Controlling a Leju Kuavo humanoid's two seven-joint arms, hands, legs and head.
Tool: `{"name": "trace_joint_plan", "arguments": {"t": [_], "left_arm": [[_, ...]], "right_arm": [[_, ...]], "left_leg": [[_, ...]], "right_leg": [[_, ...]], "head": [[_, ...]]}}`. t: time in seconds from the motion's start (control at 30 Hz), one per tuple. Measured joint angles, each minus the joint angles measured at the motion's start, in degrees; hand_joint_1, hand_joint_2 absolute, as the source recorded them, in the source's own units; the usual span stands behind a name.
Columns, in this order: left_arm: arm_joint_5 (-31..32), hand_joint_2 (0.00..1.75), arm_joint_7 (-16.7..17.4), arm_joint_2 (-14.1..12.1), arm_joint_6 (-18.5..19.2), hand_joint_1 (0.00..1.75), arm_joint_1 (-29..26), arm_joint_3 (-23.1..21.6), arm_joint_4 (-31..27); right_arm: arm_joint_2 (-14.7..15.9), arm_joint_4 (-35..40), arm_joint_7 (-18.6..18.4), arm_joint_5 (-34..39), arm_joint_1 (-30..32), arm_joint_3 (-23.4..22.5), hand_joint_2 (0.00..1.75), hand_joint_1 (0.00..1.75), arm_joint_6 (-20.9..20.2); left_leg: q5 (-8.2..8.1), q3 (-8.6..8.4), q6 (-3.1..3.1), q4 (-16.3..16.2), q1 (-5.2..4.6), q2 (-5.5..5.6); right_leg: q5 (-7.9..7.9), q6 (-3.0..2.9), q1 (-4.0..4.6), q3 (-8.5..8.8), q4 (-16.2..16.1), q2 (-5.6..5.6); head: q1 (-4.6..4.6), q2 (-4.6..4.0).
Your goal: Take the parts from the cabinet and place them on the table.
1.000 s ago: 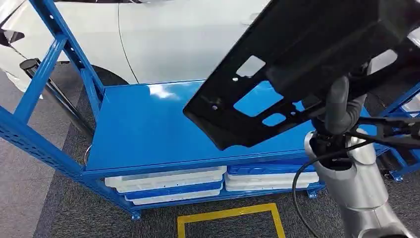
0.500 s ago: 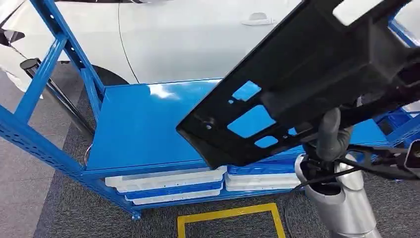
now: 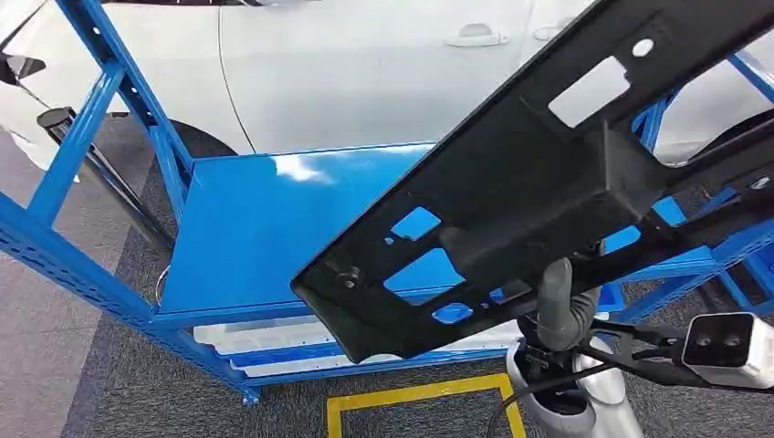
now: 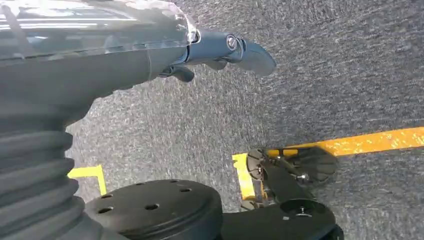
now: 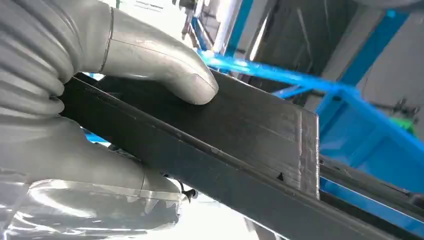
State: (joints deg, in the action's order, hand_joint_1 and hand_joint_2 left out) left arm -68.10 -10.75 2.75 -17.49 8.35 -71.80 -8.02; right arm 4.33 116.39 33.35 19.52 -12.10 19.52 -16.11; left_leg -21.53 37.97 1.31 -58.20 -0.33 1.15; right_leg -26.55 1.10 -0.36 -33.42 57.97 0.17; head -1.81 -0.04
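Note:
A long black plastic part (image 3: 548,182) with several cut-out holes hangs slantwise over the front right of the blue cabinet shelf (image 3: 265,228). My right hand (image 3: 561,306) grips it from beneath near its middle. In the right wrist view the grey thumb (image 5: 160,65) presses on the part's flat black face (image 5: 250,130) and the palm lies under its edge. My left hand (image 4: 220,47) hangs over the grey carpet, fingers stretched out and holding nothing.
The shelf's top is bare blue metal. White trays (image 3: 301,333) are stacked on the level below. Blue uprights (image 3: 100,91) frame the cabinet's left side, with a white car (image 3: 365,64) behind it. Yellow tape (image 3: 420,397) marks the floor in front.
The black part has swung toward me and to the left, its near end now past the shelf's front edge. My right arm has drawn back and sits lower in the picture.

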Motion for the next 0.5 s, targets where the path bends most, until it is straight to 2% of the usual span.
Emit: {"name": "trace_joint_plan", "arguments": {"t": [0.27,0.5], "left_arm": [[-0.7,1.75,-0.5,0.0,-0.9,0.0,-0.2,0.6,0.0],[-0.8,1.75,-0.5,0.1,-1.0,0.0,-0.3,0.6,0.0]], "right_arm": [[-1.1,-0.3,0.7,-1.1,5.7,2.5,1.75,1.75,0.3],[-1.8,-2.9,-1.5,-0.1,8.6,5.1,1.75,1.75,0.9]], "left_leg": [[-0.03,0.01,0.0,0.0,-0.01,0.0],[-0.06,0.0,-0.02,0.0,0.0,-0.01]], "right_leg": [[-0.02,-0.02,0.0,0.02,0.0,0.0],[-0.08,-0.09,0.01,0.03,0.0,0.01]], "head": [[0.0,0.0],[0.0,0.0]]}}
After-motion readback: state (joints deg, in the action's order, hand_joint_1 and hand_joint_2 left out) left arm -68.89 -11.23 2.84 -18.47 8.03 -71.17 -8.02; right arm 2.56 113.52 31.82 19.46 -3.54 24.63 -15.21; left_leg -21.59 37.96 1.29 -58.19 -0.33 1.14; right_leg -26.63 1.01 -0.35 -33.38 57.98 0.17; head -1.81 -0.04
